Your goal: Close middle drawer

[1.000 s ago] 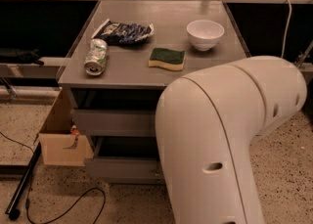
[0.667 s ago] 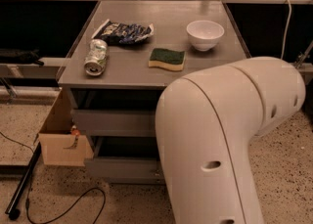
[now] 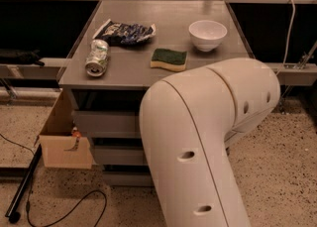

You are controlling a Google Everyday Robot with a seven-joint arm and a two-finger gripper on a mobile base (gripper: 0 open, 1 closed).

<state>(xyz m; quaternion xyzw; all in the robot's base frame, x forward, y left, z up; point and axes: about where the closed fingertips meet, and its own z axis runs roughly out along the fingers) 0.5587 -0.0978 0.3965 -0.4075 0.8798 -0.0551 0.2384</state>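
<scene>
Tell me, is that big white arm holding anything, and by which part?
That cannot be told. The gripper is not in view; only the arm's bulky white casing shows, in front of the table.

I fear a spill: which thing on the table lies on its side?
The can, on its side at the front left; the bowl stands upright, the sponge and bag lie flat. The hand is hidden; only the arm shows.

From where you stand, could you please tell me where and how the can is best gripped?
Probably around its mid-body, from above: the can lies on its side, end facing us, so its left and right flanks are free to pinch. The gripper is out of view; only the arm shows.
</scene>
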